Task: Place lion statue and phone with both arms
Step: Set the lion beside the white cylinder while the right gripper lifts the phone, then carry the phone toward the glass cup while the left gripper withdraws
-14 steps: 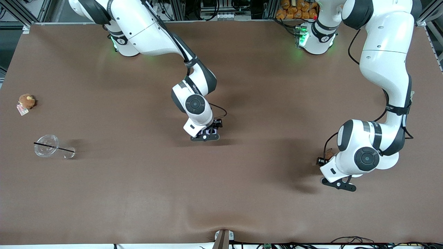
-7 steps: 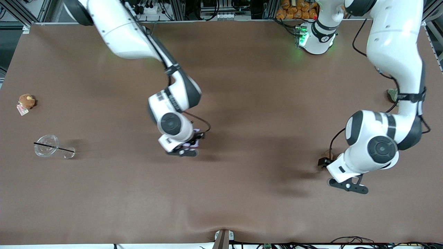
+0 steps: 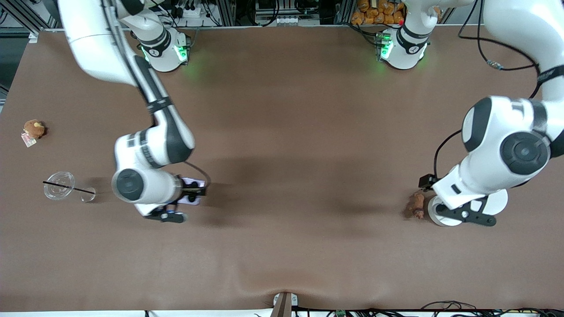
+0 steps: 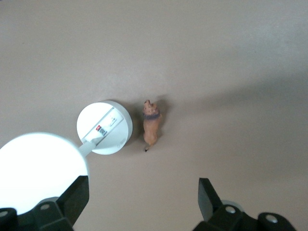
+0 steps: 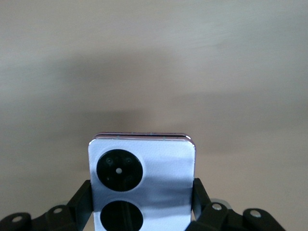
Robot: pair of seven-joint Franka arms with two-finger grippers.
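The lion statue is a small orange-brown figurine that lies on the brown table toward the left arm's end. In the left wrist view the lion statue lies free, ahead of the fingers. My left gripper hangs open above the table beside it, and it shows at the arm's tip in the front view. The pale lilac phone, with two black circles on its face, is clamped by its sides in my right gripper. That gripper holds the phone over the table toward the right arm's end.
A white round disc with a label lies right beside the lion, and the disc is partly under the left arm. A clear cup with a black straw lies on its side near the right gripper. A brown plush with a tag sits at that end's edge.
My right arm swung with the phone from the table's middle toward the right arm's end and the front camera. My left gripper opened and lifted away.
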